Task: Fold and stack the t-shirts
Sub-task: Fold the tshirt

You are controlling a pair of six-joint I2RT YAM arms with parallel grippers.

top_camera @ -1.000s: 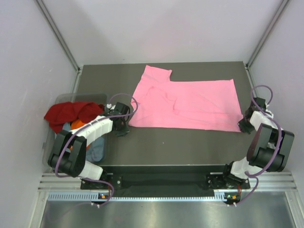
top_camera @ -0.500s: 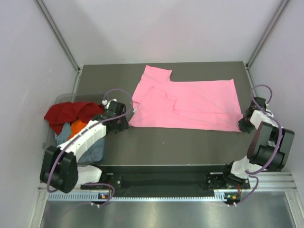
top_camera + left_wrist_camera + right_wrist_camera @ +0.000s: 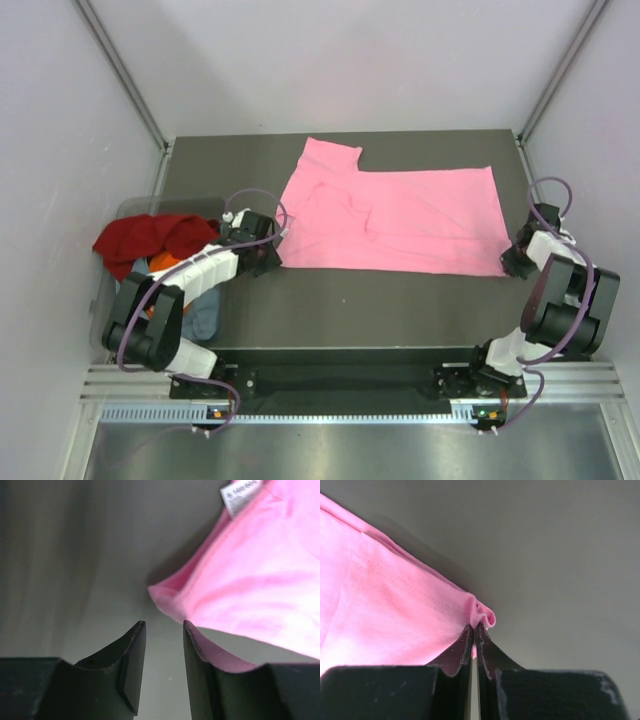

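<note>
pink t-shirt (image 3: 390, 215), top view: we see it spread flat across the middle and right of the dark worktop (image 3: 340, 310), one sleeve reaching toward the upper centre of the frame. We judge it is laid out so that a fold can start.
left hand (image 3: 268, 255), top view: it sits low at the shirt's lower left corner, lined up for a pick there.
right hand (image 3: 512, 262), top view: it sits at the lower right corner, so the two hands bracket the near edge.
other t-shirts, top view: a dark red shirt (image 3: 140, 240), an orange shirt (image 3: 165, 263) and a grey-blue shirt (image 3: 205, 318) lie bunched in a clear bin (image 3: 128, 206) at the left edge, waiting their turn as we read it.
left hand (image 3: 162, 627), left wrist view: the jaws stand moderately apart with nothing between them. The pink t-shirt's (image 3: 260, 580) rounded corner lies just ahead, right of centre, and the white neck label (image 3: 242, 492) shows at the upper right.
next move, left wrist view: we judge the hand must slide forward over that corner before closing, or it will pinch bare worktop (image 3: 75, 555).
right hand (image 3: 475, 627), right wrist view: the jaws are pressed together on a small puckered fold of the pink t-shirt (image 3: 380, 615), which fills the left of the frame.
reason for the grip, right wrist view: we think this pinch anchors one corner so both can be lifted together.
</note>
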